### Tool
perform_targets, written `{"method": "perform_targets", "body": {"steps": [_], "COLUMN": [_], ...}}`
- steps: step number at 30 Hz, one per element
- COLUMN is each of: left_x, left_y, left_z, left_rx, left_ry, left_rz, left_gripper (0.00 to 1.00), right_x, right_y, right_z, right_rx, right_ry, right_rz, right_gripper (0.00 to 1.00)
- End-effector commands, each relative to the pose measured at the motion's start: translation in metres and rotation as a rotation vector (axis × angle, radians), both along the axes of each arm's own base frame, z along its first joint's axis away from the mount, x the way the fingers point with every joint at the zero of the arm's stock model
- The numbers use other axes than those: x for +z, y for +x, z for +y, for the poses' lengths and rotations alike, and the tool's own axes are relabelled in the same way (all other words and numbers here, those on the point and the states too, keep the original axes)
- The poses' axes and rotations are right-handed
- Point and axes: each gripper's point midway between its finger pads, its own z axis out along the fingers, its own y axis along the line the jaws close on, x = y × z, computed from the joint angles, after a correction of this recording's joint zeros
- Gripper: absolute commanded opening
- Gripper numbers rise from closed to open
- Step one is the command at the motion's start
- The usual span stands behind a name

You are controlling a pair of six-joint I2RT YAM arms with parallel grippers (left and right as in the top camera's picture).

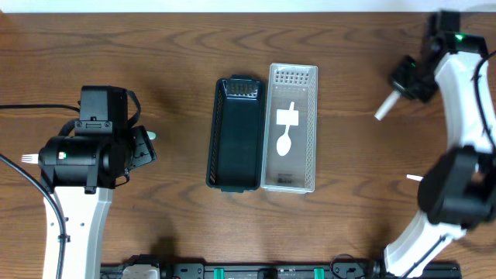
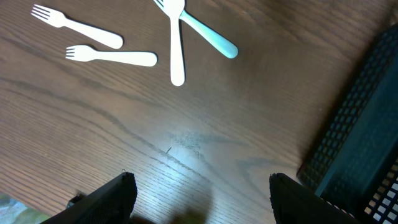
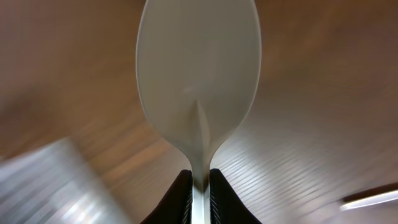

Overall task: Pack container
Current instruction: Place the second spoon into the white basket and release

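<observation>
Pinching second spoon (image 3: 198, 81) at 2 o'clock, right gripper (image 3: 199, 185); left gripper (image 2: 199, 194) spread, empty. First spoon (image 1: 284, 142) in container (image 1: 312, 108); forks (image 2: 118, 57) and a spoon remain.

Spoon (image 3: 198, 81) is pinched at its stem between the black fingers (image 3: 177, 200) of the gripper (image 3: 199, 193), with the bowl filling the upper centre of view. The wooden table (image 3: 323, 93) behind is blurred. A pale shape (image 3: 56, 186) at lower left cannot be identified.

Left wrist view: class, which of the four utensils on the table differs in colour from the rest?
The pale blue utensil, lying diagonally at the top and crossing the white spoon. The other three are all cream-white.
</observation>
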Motion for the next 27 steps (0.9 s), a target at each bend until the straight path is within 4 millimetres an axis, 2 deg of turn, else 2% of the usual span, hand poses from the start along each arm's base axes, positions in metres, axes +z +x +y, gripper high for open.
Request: {"method": "perform_targets", "body": {"steps": [1,4,6,10,12,19,21,24,27], "left_x": [0.008,0.008,0.008,0.008,0.008,0.007,0.007,0.007,0.007], "left_y": [0.001,0.001,0.001,0.0,-0.001,-0.002,-0.002,-0.002,-0.002], "left_z": [0.003,0.003,0.003,0.003,0.003,0.003,0.003,0.003,0.003], "left_rx": [0.012,0.011,0.012,0.011,0.011,0.011,0.011,0.011,0.011], "left_ry": [0.009,0.009,0.009,0.009,0.009,0.009,0.009,0.009,0.009], "left_rz": [-0.026,-0.025,-0.025,-0.021,-0.017,-0.014,-0.014,-0.014,-0.014], "left_gripper": [0.72,0.72,0.72,0.72,0.72,0.72,0.72,0.72,0.72], "right_x": [0.041,0.045,0.038,0.014,-0.004,-0.082,-0.094,-0.1,-0.087], "right_y": [-0.005,-0.015,-0.02,-0.027,-0.03,-0.047,-0.051,-0.051,-0.044], "right_z": [0.073,0.128,0.152,0.185,0.198,0.22,0.224,0.229,0.229], "right_rx": [0.189,0.272,0.288,0.3,0.316,0.392,0.416,0.45,0.474], "right_ry": [0.038,0.048,0.032,-0.008,-0.012,-0.064,-0.074,-0.082,-0.079], "right_rz": [-0.1,-0.105,-0.089,-0.032,0.012,0.219,0.248,0.249,0.211], "right_gripper": [0.13,0.13,0.13,0.13,0.13,0.15,0.16,0.17,0.18]}}
